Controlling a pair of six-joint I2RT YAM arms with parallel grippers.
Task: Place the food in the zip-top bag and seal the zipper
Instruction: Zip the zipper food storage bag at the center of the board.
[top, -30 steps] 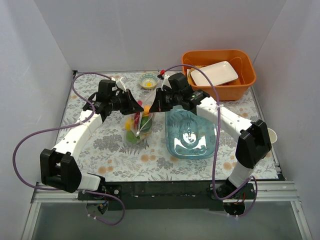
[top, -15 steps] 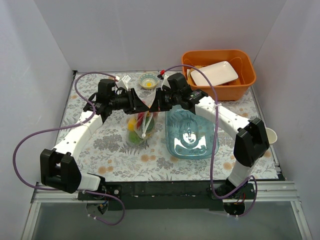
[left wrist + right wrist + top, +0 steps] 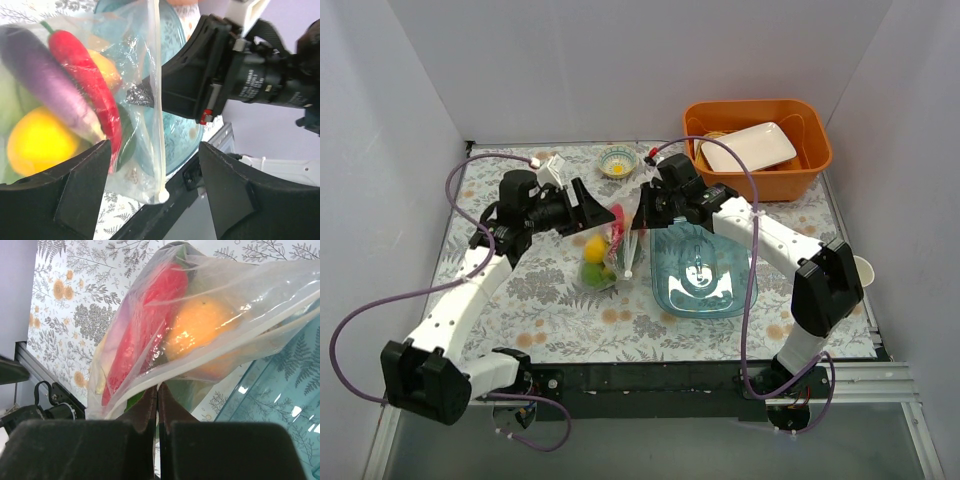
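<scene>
The zip-top bag [image 3: 607,248] hangs between the two grippers with the food inside. In the left wrist view I see a purple eggplant [image 3: 45,85], a red chilli [image 3: 85,75], a yellow lemon [image 3: 37,145] and an orange fruit [image 3: 107,70] in it. The whitish zipper [image 3: 158,100] runs straight down the bag's edge. My right gripper [image 3: 636,216] is shut on that strip [image 3: 210,357], fingertips pinched together [image 3: 158,390]. My left gripper [image 3: 602,213] stands open beside the bag, and its fingers [image 3: 75,190] are by the bag's upper left without touching it.
The blue-tinted tray [image 3: 720,290] lies just right of the bag, under the right arm. An orange bin [image 3: 810,160] with a white plate [image 3: 748,146] sits at the back right. A small bowl [image 3: 618,160] is at the back centre and a cup [image 3: 865,270] at the right edge.
My left gripper has opened, let go of the bag's edge and risen a little. The bag now hangs from the right gripper alone, a little lower and further right.
</scene>
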